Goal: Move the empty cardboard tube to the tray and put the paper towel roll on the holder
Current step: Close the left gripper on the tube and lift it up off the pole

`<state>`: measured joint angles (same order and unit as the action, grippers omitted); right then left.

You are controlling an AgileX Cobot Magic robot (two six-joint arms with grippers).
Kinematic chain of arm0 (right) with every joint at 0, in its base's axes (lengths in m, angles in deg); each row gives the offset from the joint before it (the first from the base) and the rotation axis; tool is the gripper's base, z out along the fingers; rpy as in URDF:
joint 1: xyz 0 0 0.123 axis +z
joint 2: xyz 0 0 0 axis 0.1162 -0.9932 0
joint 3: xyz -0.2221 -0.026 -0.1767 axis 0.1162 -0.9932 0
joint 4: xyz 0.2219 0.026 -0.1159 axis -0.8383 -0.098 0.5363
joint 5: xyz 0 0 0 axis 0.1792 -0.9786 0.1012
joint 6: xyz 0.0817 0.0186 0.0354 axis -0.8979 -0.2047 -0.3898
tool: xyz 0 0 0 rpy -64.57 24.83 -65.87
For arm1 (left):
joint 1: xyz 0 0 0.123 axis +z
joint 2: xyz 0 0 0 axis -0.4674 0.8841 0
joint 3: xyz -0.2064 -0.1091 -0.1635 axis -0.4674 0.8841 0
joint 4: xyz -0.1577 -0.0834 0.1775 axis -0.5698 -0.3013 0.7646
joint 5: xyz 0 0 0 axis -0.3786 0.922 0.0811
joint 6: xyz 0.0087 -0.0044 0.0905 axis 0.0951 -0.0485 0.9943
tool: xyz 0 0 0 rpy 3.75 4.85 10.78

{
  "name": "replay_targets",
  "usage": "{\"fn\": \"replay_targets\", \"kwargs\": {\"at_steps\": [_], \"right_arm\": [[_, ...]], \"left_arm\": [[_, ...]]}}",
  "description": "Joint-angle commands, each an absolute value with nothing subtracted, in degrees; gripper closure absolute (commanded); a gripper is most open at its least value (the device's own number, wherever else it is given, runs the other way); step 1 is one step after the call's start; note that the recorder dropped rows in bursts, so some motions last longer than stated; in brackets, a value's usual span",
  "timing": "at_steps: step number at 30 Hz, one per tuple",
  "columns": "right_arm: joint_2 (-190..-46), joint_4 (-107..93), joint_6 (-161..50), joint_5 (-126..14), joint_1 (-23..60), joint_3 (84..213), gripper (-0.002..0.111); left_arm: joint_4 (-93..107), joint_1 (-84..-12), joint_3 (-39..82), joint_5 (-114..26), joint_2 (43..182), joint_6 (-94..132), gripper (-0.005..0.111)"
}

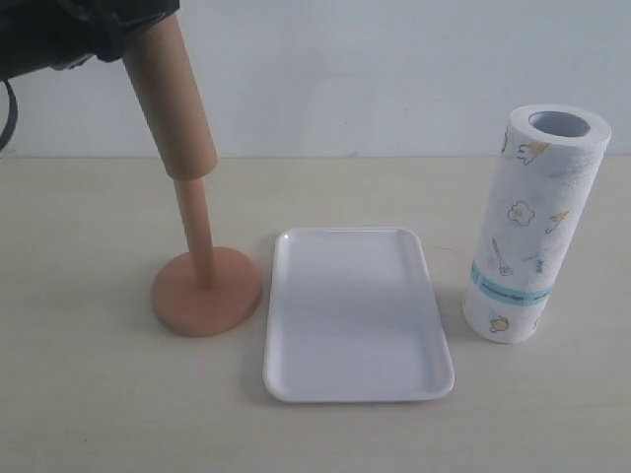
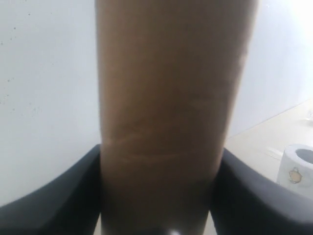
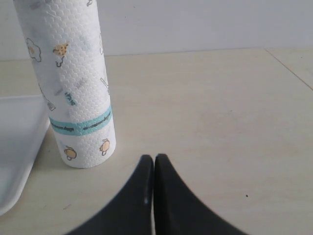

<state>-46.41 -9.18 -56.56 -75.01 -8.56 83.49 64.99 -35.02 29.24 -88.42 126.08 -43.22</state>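
The empty cardboard tube (image 1: 170, 99) hangs tilted, part-way up the dowel of the holder (image 1: 206, 292), whose round base rests on the table at the left. My left gripper (image 1: 113, 34) is shut on the tube's upper end; the tube (image 2: 168, 107) fills the left wrist view between the dark fingers (image 2: 63, 191). The white tray (image 1: 356, 315) lies in the middle with nothing in it. At the right the paper towel roll (image 1: 532, 227) stands upright. In the right wrist view my right gripper (image 3: 154, 159) is shut and holds nothing, a short way from the roll (image 3: 73, 83).
A pale wall rises behind the table. One edge of the tray (image 3: 17, 147) shows beside the roll in the right wrist view. The roll's top (image 2: 298, 164) appears at the edge of the left wrist view.
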Motion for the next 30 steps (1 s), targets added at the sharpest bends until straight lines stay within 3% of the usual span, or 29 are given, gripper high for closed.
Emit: {"fn": "replay_targets", "kwargs": {"at_steps": [1,8,17,30], "right_arm": [[-46.1,-9.4,-56.6,-74.9,-8.8,83.5,0.108],[-46.1,-9.4,-56.6,-74.9,-8.8,83.5,0.108],[-46.1,-9.4,-56.6,-74.9,-8.8,83.5,0.108],[-46.1,-9.2,-56.6,-74.9,-8.8,83.5,0.108]], "left_arm": [[72.7,-35.3,24.0,-86.9,125.5,-53.8,0.103],[80.0,-35.3,16.8,-86.6,125.5,-62.8,0.103],[94.7,-35.3,10.2,-76.4,121.8,-74.7,0.103],[95.3,-35.3,3.4,-77.2,116.2,-79.8,0.103]]}}
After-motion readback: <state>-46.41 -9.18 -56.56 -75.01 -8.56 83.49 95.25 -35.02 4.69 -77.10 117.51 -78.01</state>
